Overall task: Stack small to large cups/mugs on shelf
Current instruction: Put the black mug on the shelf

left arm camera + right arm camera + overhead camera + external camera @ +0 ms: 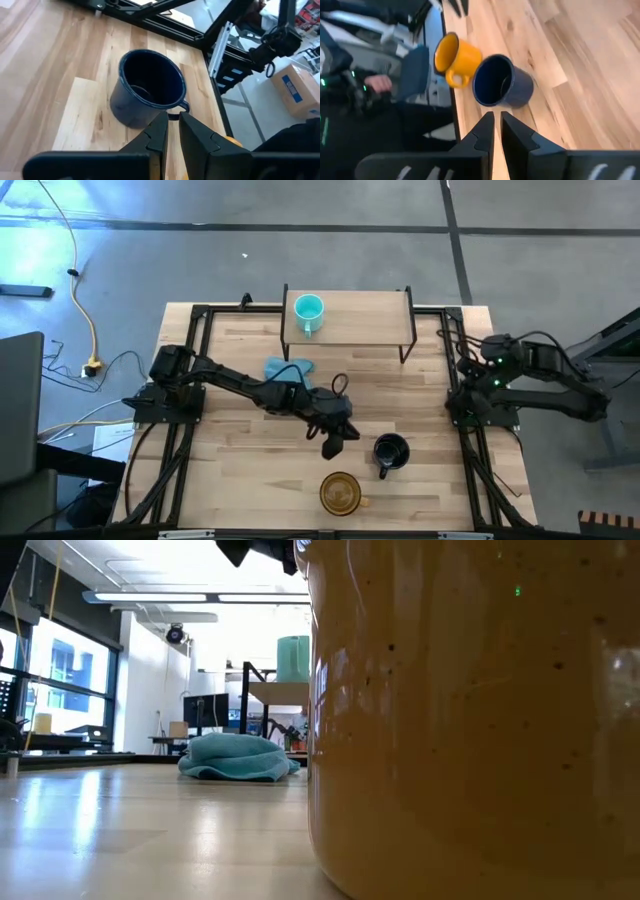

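Observation:
The small turquoise mug [308, 310] stands upright on the shelf [360, 315] at the table's far edge; the low view shows it [293, 658] too. The black mug [390, 450] stands on the table right of centre, its handle [182, 106] toward the near edge. The amber-brown mug [340, 492] stands near the table's near edge and fills the low view [470, 720]. My left gripper [335, 440] hovers shut above the table just left of the black mug [147, 90], fingertips well higher than its handle. My right gripper [495, 125] is shut, its arm folded at the table's right edge.
A crumpled blue-teal cloth [288, 368] lies on the table between the shelf and my left arm [238, 758]. Black frame rails run along the table's left and right sides. Bare tabletop lies left of the amber-brown mug.

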